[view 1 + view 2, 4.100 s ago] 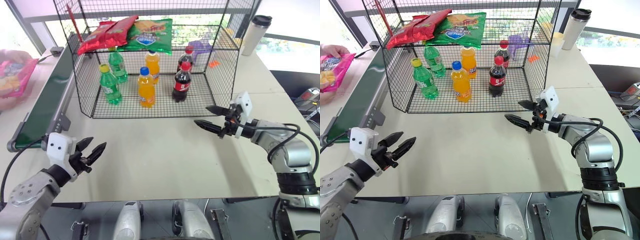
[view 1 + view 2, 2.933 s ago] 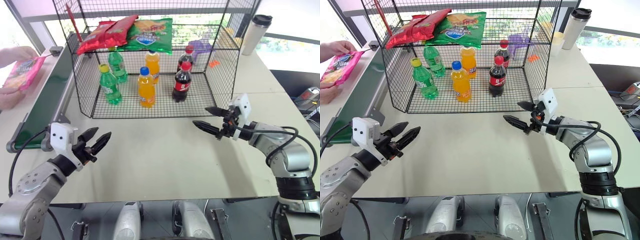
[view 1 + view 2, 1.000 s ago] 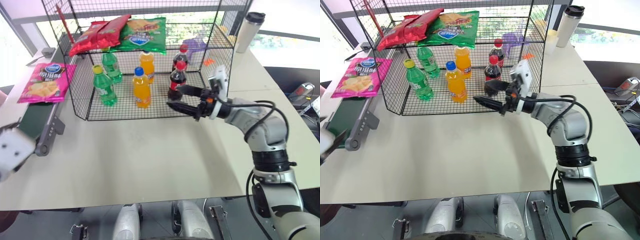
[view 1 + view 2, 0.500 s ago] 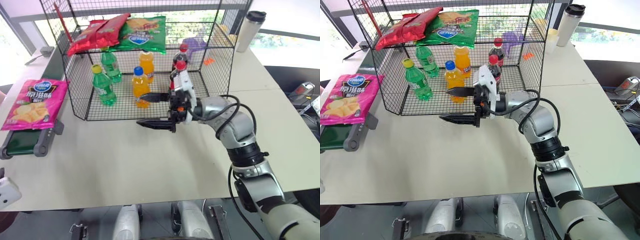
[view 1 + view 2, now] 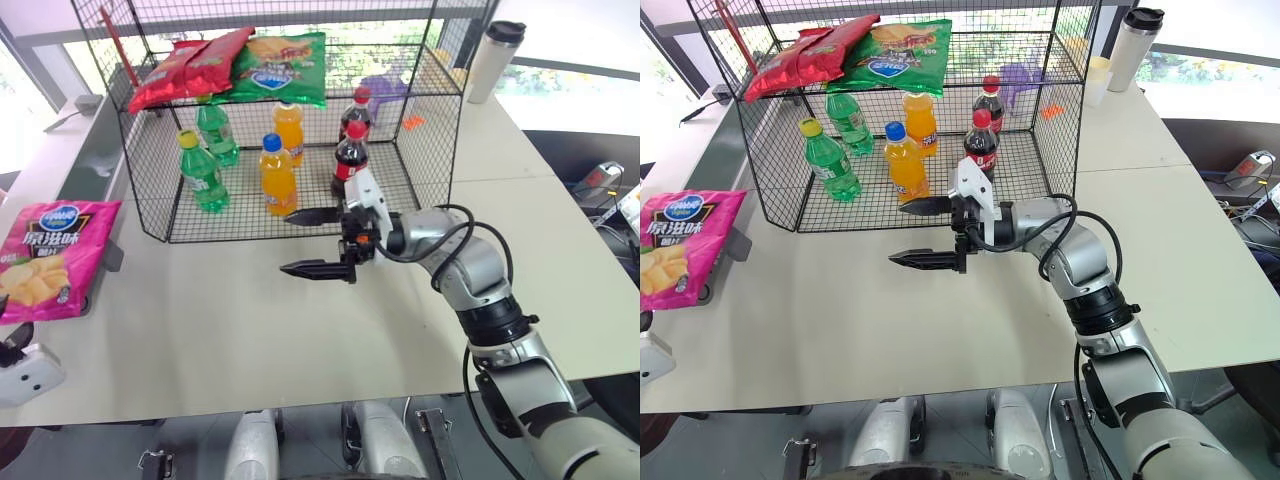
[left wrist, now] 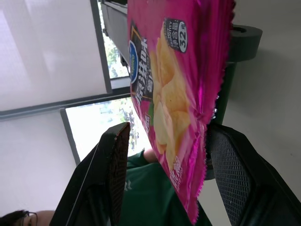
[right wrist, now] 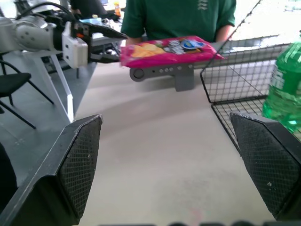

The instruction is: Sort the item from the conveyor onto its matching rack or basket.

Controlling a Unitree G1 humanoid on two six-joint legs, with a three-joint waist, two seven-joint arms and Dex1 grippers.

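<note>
At lower left of the left eye view, the crisp bag (image 5: 50, 258) lay over the conveyor (image 5: 88, 300) end; the rack (image 5: 290, 130) awaited it. Left wrist view: left end effector (image 6: 162, 181) stood apart around the bag, unclamped. Right wrist view: right end effector (image 7: 169, 165) stood apart, empty.

Right arm (image 5: 470, 275) silver-grey, black joints, looped black cable — white wrist block (image 5: 366, 195), black tapered fingers (image 5: 312, 269).
</note>
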